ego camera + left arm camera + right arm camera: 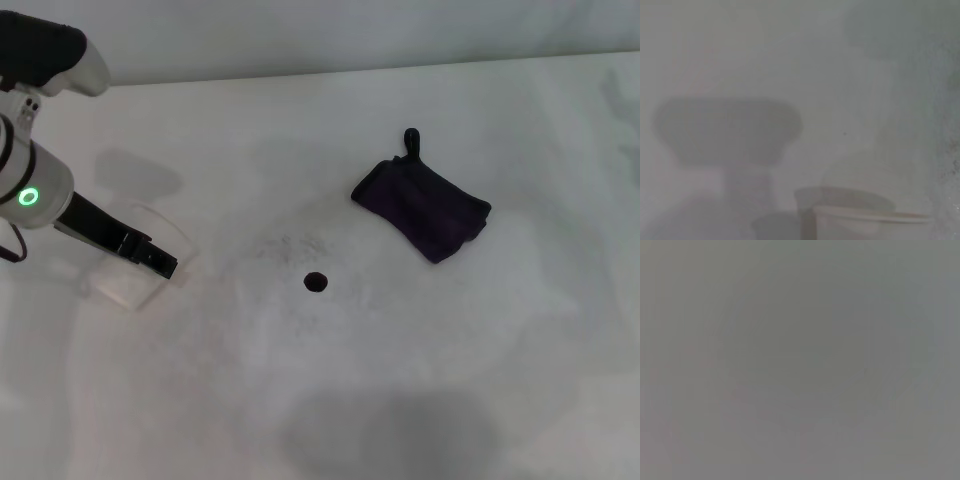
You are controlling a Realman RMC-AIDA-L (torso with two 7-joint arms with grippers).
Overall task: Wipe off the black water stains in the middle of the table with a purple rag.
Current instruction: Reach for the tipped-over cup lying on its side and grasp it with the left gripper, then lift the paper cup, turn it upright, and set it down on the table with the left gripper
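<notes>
Head view: purple rag (422, 208) flat on table (520, 380), untouched, long axis diagonal, loop tab at far corner. Black water stains (316, 282) mid-table, near rag, on its left-and-nearer side, apart from it. Left gripper (150, 257) far left over clear cup (135, 280), well apart from rag; finger state impossible to tell. Right arm out of sight, likely nearer rag.

Purple rag (422, 208) sits folded on the white surface (480, 380), well apart from the black dot stain (316, 282). Left end effector (150, 258) is over a clear cup (135, 270).
</notes>
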